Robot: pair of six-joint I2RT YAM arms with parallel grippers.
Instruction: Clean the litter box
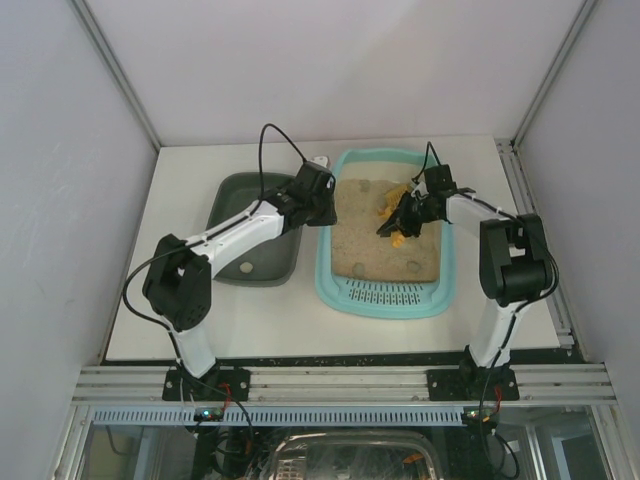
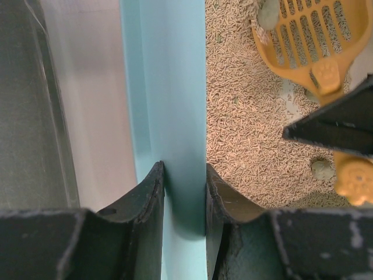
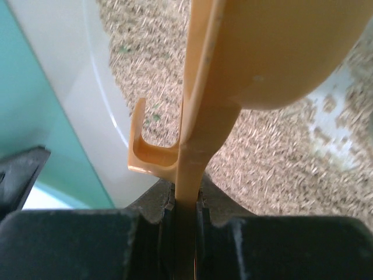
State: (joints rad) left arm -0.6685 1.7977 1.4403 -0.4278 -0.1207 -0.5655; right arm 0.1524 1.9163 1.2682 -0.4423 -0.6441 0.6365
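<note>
Across the litter box point(image 2: 169, 87) wall left pincer point(image 2: 184, 175) clamps; right pincer point(image 3: 185, 198) seemingly pinches scoop point(image 3: 274, 52).

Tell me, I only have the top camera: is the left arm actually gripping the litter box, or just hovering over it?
Observer: Gripping. The left gripper has its jaws clamped either side of the litter box wall.
Operator: And the right one?
Observer: The right gripper is shut on the scoop handle, jaws pinching its thin edge.
Operator: Any waste visible?
Observer: One grey-green clump sits at the scoop's edge; a second clump lies in the litter.
</note>
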